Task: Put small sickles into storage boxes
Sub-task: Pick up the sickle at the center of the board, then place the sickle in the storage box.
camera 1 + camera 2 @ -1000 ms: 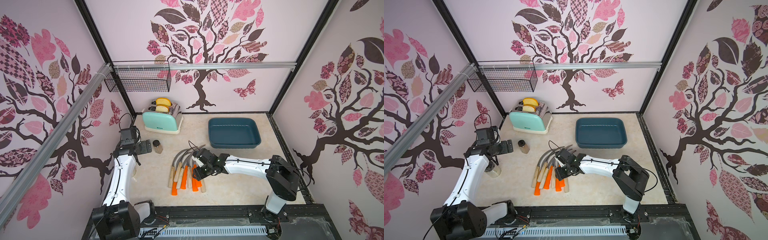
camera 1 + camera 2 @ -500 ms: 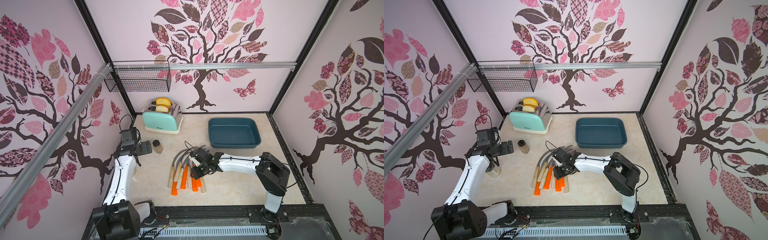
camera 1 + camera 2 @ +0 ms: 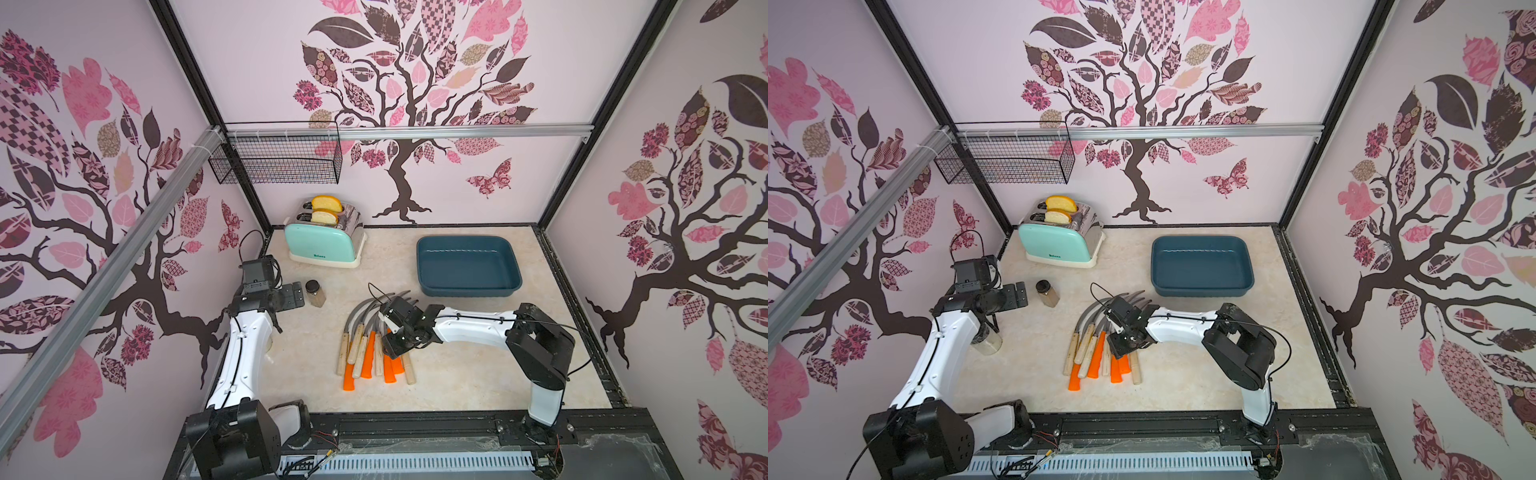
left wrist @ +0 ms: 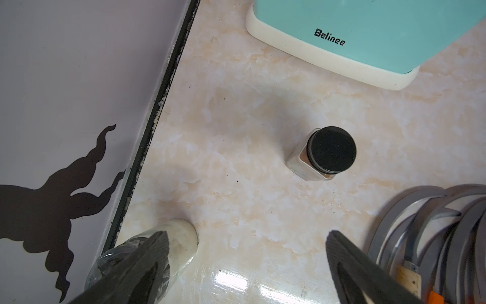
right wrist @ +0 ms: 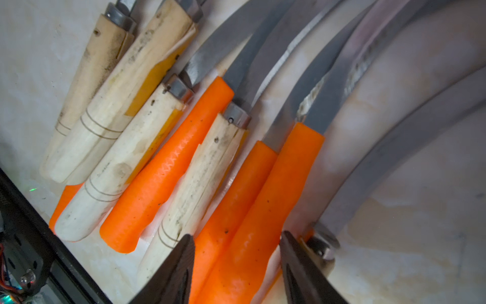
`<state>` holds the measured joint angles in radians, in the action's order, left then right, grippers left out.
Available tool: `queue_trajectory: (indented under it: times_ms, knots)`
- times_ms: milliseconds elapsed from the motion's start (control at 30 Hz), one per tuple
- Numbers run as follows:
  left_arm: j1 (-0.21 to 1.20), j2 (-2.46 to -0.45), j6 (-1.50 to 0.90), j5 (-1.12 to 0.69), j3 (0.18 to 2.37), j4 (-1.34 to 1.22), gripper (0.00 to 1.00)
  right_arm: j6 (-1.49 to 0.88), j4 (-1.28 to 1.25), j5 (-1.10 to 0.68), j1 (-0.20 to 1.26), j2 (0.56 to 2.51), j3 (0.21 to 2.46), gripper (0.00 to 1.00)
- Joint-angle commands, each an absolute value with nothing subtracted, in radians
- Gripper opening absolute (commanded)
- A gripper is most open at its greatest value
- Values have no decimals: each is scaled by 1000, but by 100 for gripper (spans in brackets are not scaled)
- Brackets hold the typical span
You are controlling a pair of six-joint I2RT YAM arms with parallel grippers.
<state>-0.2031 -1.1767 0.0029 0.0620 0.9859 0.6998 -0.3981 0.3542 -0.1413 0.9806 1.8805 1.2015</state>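
Sickles (image 3: 374, 340) lie in a tight fan on the table (image 3: 457, 374), orange and pale wooden handles side by side, right under the right claw (image 5: 236, 235). That claw is down among the handles with the grey blades curving out ahead of it. Its jaws are drawn in narrow, with two orange handles (image 5: 252, 210) between them; whether they actually pinch, I can't tell. Beyond the claw, toward the back wall and well apart from it, sits the blue tray (image 3: 465, 291). The left claw (image 4: 247, 234) hangs above the table with its jaws spread wide, gripping nothing. A black-lidded jar (image 4: 331, 148) stands just ahead of it, and the sickle blades lie off to its side.
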Motion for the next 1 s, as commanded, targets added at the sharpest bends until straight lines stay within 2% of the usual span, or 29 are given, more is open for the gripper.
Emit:
queue_trajectory:
  times_ms: [0, 967]
  knots:
    - [-209, -1181, 12, 47, 991, 692, 98, -379, 412, -102, 982, 1899, 1215, 55]
    - [-210, -1198, 34, 2, 1024, 702, 98, -327, 562, 62, 981, 1951, 1284, 46]
